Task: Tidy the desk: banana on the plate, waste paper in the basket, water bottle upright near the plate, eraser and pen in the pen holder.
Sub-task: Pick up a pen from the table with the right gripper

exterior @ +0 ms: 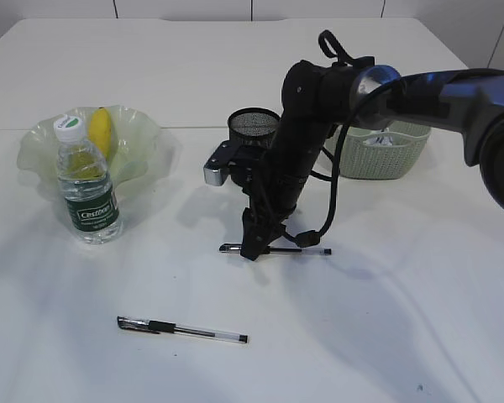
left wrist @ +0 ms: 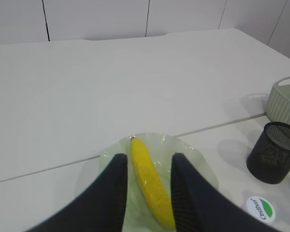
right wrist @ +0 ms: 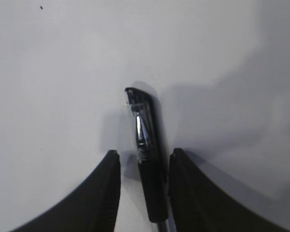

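Right tool (right wrist: 142, 188) straddles a pen (right wrist: 147, 159), jaws apart.

The water bottle (exterior: 87, 195) label and cap (left wrist: 259, 208) read "Cestbon".

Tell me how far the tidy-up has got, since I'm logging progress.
Done: the banana lies in the plate, and the water bottle stands upright beside it. In hand: the right gripper is down with its fingers either side of one pen. Left: both pens, including the nearer pen, into the pen holder. No eraser visible.
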Available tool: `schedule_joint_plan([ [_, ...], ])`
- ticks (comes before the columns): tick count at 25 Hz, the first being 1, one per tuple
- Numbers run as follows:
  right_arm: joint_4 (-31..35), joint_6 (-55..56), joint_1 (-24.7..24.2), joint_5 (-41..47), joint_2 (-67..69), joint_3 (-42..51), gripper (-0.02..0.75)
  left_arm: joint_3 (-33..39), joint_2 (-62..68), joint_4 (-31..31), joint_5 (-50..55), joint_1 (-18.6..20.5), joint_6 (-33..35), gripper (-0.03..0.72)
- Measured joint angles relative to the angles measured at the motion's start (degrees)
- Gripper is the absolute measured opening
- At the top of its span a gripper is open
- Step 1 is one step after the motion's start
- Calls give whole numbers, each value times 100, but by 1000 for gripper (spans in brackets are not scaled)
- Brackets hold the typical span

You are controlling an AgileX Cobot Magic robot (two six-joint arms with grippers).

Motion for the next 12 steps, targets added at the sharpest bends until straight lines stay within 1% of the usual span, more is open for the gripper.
schedule_joint_plan([
  [9,-110,-15,0,0,4,-21,259,0,0,11,22,0,-34,214],
  [12,-242,-15,0,0,4,-22,259,0,0,21,22,0,-75,214],
])
